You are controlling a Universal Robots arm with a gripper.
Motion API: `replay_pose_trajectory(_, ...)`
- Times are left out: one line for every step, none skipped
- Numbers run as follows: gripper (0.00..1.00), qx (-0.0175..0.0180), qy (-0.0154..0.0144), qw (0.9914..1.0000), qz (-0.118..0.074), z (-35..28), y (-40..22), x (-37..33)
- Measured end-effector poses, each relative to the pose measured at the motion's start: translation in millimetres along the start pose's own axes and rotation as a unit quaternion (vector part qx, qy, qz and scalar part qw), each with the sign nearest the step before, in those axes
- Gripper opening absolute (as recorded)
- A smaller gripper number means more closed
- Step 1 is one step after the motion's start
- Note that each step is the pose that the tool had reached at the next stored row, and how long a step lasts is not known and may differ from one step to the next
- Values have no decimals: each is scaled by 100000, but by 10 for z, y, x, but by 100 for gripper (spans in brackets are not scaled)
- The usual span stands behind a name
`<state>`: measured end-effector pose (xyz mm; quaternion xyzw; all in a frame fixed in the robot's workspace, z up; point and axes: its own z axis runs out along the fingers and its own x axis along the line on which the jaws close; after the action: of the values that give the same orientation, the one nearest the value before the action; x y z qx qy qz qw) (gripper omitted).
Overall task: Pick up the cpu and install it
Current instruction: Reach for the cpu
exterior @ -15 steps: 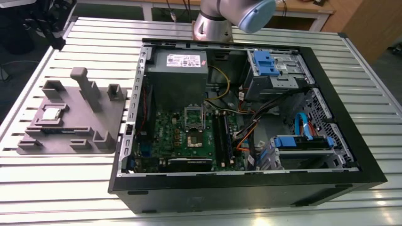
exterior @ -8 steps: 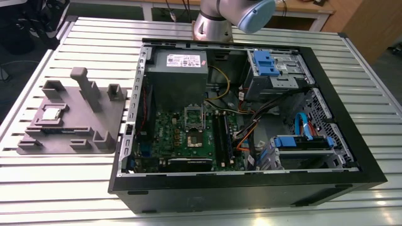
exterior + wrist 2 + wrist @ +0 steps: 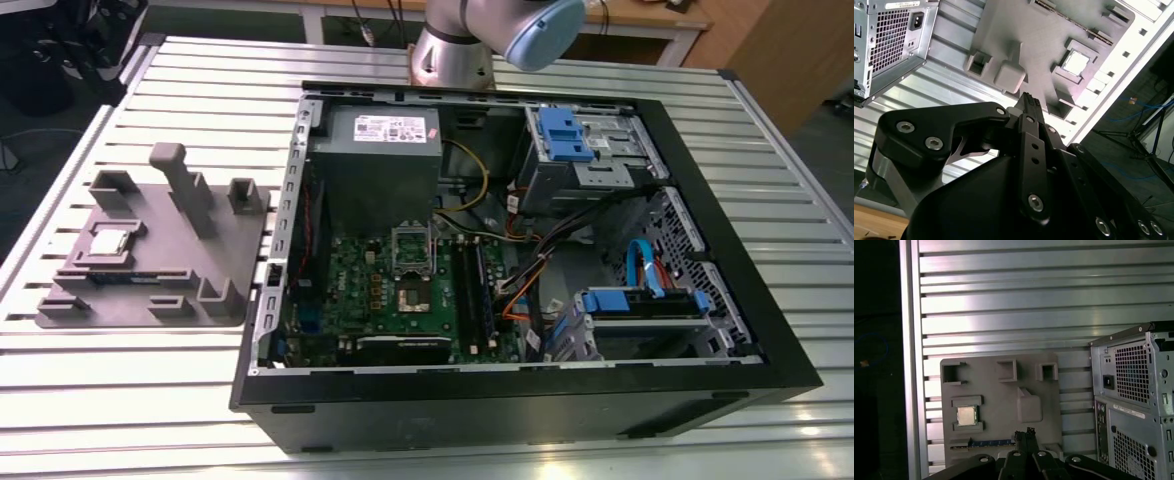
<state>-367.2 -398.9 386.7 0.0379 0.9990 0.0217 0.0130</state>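
Note:
The cpu (image 3: 110, 240) is a small silver square lying flat in a recess of the grey moulded tray (image 3: 200, 262), on the exterior view's left. Both wrist views show it from high above: cpu (image 3: 1075, 62) and cpu (image 3: 966, 415), seated in the tray (image 3: 1019, 30) (image 3: 999, 395). My gripper (image 3: 1029, 98) (image 3: 1023, 432) hangs well above the tray with its black fingers pressed together and nothing between them. Inside the open computer case (image 3: 747, 330), the motherboard's socket (image 3: 411, 262) lies uncovered.
The arm's base and blue-capped joint (image 3: 534, 30) stand behind the case. A grey power-supply box (image 3: 380, 150) fills the case's back corner, with blue drive bays (image 3: 587, 140) and cables on the exterior view's right. The slatted metal table (image 3: 134, 400) carries everything.

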Motion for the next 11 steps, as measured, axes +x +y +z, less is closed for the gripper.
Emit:
replay_pose_trajectory(11,0,-1,100000,2,0,0,0)
replay_pose_trajectory(11,0,-1,100000,1,0,0,0)
replay_pose_trajectory(11,0,2,100000,-1,0,0,2)
replay_pose_trajectory(11,1,-3,100000,0,0,0,3)
replay_pose_trajectory(11,-2,-2,100000,1,0,0,4)
replay_pose_trajectory(11,0,-1,100000,1,0,0,6)
replay_pose_trajectory(11,2,1,100000,3,0,-1,9)
replay_pose_trajectory(11,4,3,100000,2,-1,-1,11)
replay_pose_trajectory(11,-1,-1,100000,-1,0,-1,14)
replay_pose_trajectory(11,-1,-2,100000,1,0,-1,17)
replay_pose_trajectory(11,0,-3,100000,3,0,-2,21)
